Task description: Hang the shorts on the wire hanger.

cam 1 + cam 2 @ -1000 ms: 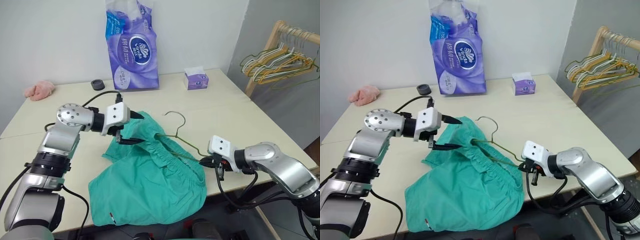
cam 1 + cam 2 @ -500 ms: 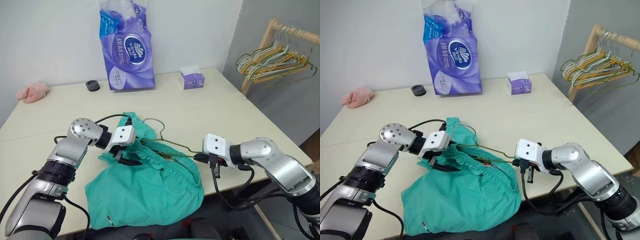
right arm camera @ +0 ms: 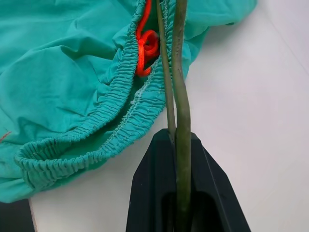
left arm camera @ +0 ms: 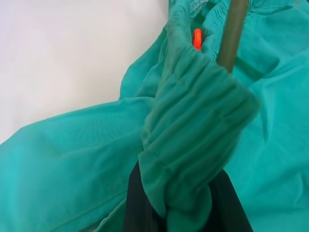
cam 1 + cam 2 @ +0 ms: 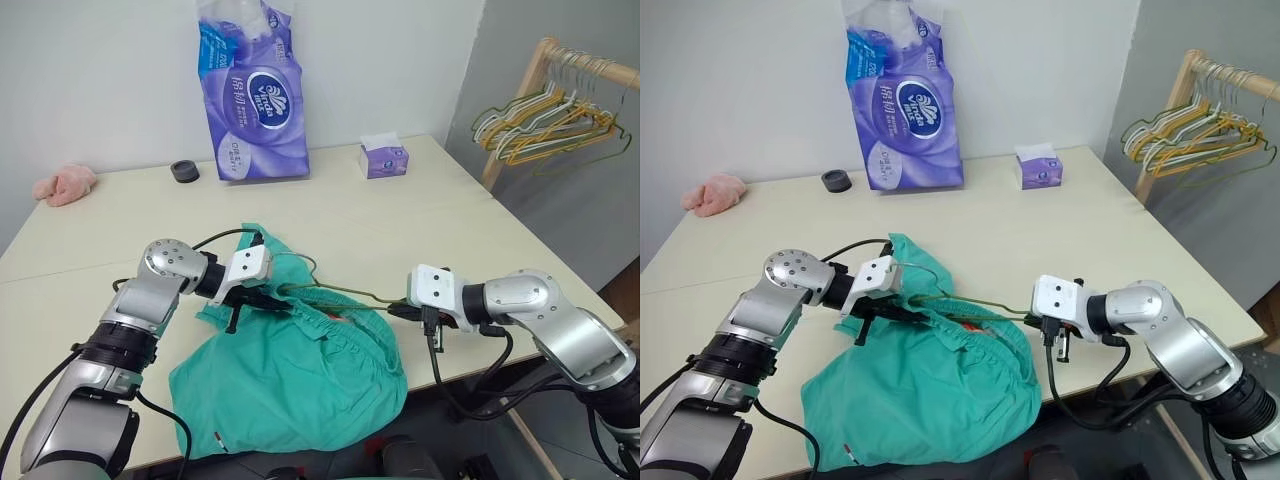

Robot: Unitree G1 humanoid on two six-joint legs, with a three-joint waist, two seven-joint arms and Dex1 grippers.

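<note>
The teal shorts [image 5: 290, 375] lie crumpled on the table's near side, waistband turned to the right. My left gripper [image 5: 268, 298] is shut on a bunched fold of the waistband [image 4: 193, 140], which sticks out from between its fingers [image 4: 140, 208]. The thin olive wire hanger [image 5: 345, 294] runs across the waistband opening, its hook near the left gripper. My right gripper [image 5: 393, 311] is shut on the hanger's right end, and the wire [image 3: 181, 87] runs out from between its fingers [image 3: 149, 193]. An orange drawstring [image 3: 147, 43] shows inside the waistband.
At the back of the table [image 5: 420, 230] stand a tall purple tissue pack [image 5: 250, 90], a small tissue box [image 5: 385, 160], a black ring [image 5: 184, 170] and a pink fluffy cloth [image 5: 65, 184]. A wooden rack with several hangers [image 5: 545, 120] stands off the table's right side.
My left gripper came down onto the shorts and went from open to shut on the waistband. The right gripper kept its hold on the hanger and rose slightly. The camera shifted.
</note>
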